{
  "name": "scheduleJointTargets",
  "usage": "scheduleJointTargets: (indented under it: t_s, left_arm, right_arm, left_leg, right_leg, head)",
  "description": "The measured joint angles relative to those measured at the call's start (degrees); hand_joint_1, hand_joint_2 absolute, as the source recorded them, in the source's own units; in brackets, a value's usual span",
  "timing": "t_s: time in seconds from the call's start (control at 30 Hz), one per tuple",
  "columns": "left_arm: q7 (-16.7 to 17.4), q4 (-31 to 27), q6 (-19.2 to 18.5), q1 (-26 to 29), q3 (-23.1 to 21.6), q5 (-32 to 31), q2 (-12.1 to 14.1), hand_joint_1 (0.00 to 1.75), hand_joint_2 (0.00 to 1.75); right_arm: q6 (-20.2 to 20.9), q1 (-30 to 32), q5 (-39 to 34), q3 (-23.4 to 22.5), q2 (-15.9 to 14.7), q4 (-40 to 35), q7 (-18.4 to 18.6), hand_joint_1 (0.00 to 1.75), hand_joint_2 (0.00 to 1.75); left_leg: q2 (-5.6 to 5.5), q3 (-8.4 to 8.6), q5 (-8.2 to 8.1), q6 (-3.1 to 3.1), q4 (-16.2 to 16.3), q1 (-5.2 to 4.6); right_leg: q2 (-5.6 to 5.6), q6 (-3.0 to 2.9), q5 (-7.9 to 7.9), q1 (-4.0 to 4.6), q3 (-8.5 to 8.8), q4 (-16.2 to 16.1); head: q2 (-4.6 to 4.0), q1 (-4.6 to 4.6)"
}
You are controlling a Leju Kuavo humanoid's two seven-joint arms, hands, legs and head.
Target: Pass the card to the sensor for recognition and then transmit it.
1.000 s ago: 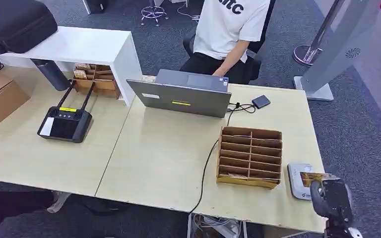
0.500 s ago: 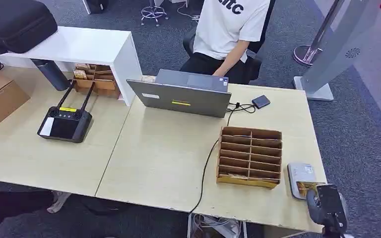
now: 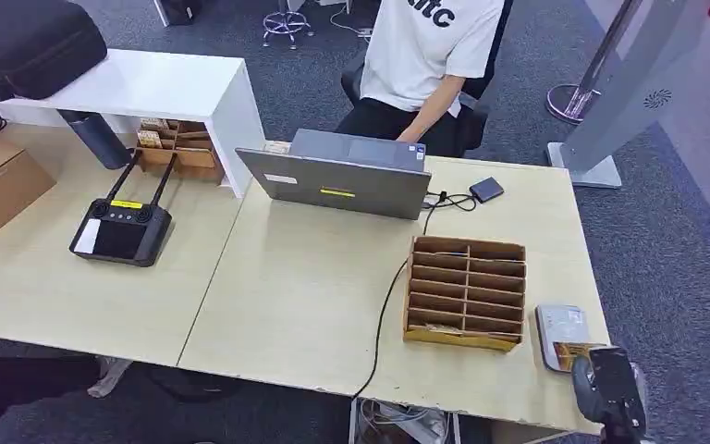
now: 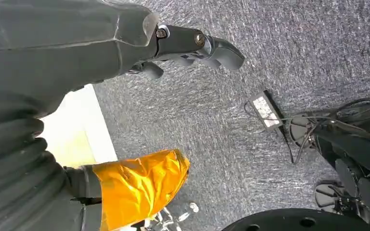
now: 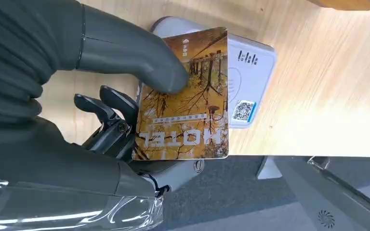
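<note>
standing on grey carpet | pale wood table | laptop

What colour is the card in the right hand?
Golden-yellow autumn-tree picture with white "HOTEL" lettering on the card, clearest in the right wrist view.

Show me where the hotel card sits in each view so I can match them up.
Head view: card at the table's right front corner, over the sensor.
Right wrist view: card pinched by the right hand.
Left wrist view: not in it.
Shared landmark: the white sensor.
</note>
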Motion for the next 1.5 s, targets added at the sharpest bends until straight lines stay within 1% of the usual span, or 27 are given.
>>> scheduleJointTargets:
  t_s: [0.3,0.5,0.63,0.8,1.0,1.3,1.5]
  left_arm:
    - [-0.1,0.0,0.0,0.2,0.0,0.4,0.0,0.0,1.75]
    - [-0.1,0.0,0.0,0.3,0.0,1.0,0.0,0.0,1.75]
    - [-0.1,0.0,0.2,0.3,-0.1,1.6,0.0,0.0,1.75]
    - [-0.1,0.0,0.2,0.3,-0.1,1.6,0.0,0.0,1.75]
    - [-0.1,0.0,0.7,0.3,-0.3,2.1,-0.1,0.0,1.75]
    - [-0.1,0.0,1.0,0.3,-0.6,2.6,-0.3,0.0,1.75]
    - [-0.3,0.0,1.2,0.4,-0.9,3.4,-0.5,0.0,1.75]
  right_arm:
    - [-0.3,0.1,0.8,0.0,0.1,0.0,0.3,1.75,1.75]
    - [-0.2,0.4,2.2,0.0,0.1,-0.2,2.1,1.75,1.75]
    - [-0.3,0.5,5.5,0.5,0.1,-0.3,4.2,1.75,1.75]
    - [-0.5,0.5,6.5,1.2,0.0,-0.3,4.8,1.75,1.75]
    - [-1.3,1.0,10.9,2.3,-0.5,-2.2,7.2,1.75,1.75]
    - [-2.7,1.6,12.8,3.3,-1.0,-5.4,7.3,1.75,1.75]
    - [-2.7,2.2,10.4,3.6,-1.0,-8.7,6.0,1.75,1.75]
  left_leg:
    - [0.0,0.02,0.0,0.0,0.0,0.0]
    - [0.0,0.01,0.0,0.0,0.0,0.0]
    - [0.01,0.02,0.0,0.0,0.0,0.0]
    - [0.01,0.02,0.0,0.0,0.0,0.0]
    - [0.01,0.01,0.0,0.0,0.0,0.0]
    - [0.02,0.02,0.0,0.0,0.0,0.0]
    - [0.02,0.02,0.0,0.0,0.0,0.0]
  right_leg:
    - [0.0,0.0,0.0,0.0,0.0,0.0]
    - [0.0,0.0,0.0,0.0,0.0,0.0]
    - [0.01,0.0,0.0,0.0,0.0,0.0]
    - [0.01,0.0,0.0,0.0,0.01,0.0]
    - [0.01,0.0,0.0,0.0,0.01,0.0]
    - [0.02,0.0,0.0,0.0,0.01,0.0]
    - [0.02,0.0,0.0,0.0,0.01,0.0]
  head:
    - [0.0,0.0]
    - [0.0,0.0]
    - [0.0,0.0]
    - [0.0,0.0]
    - [0.0,0.0]
    - [0.0,0.0]
    - [0.0,0.0]
